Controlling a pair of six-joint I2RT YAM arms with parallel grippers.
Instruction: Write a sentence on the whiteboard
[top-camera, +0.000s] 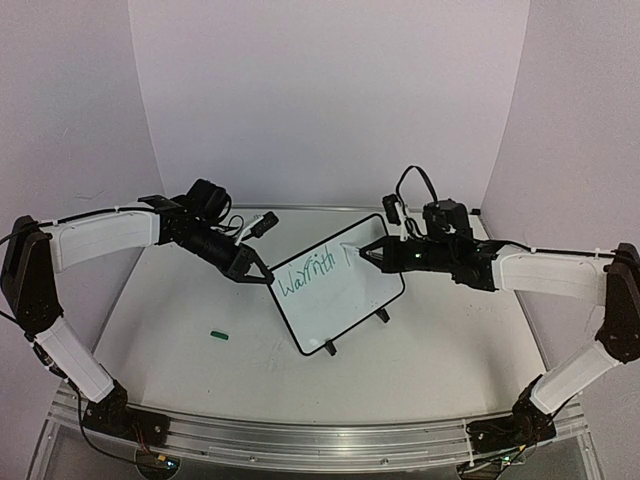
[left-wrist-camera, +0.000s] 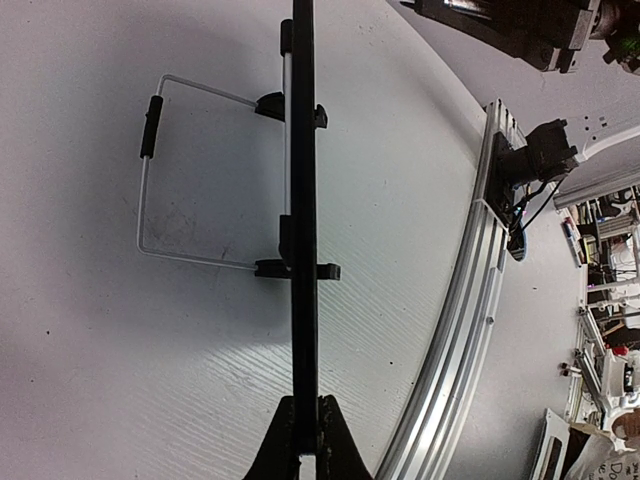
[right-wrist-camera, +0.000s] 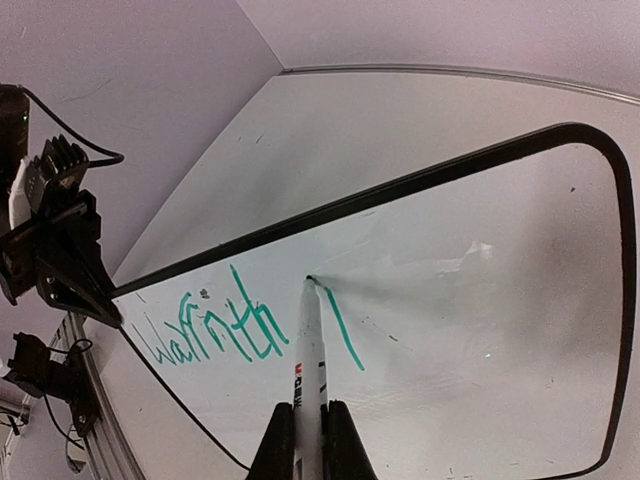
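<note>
The whiteboard (top-camera: 340, 285) stands tilted mid-table on two black feet, with green writing on its left half and one fresh green stroke beside it. My left gripper (top-camera: 262, 275) is shut on the board's left edge; in the left wrist view the board (left-wrist-camera: 303, 200) shows edge-on, pinched at my gripper (left-wrist-camera: 308, 425). My right gripper (top-camera: 368, 252) is shut on a white marker (right-wrist-camera: 308, 350). The marker tip touches the board (right-wrist-camera: 480, 330) at the top of the new stroke. My right gripper (right-wrist-camera: 310, 440) holds the marker's barrel.
A small green marker cap (top-camera: 220, 334) lies on the table left of the board. The board's wire stand (left-wrist-camera: 150, 180) shows behind it. The metal rail (top-camera: 300, 440) runs along the near table edge. White walls close in the back and sides.
</note>
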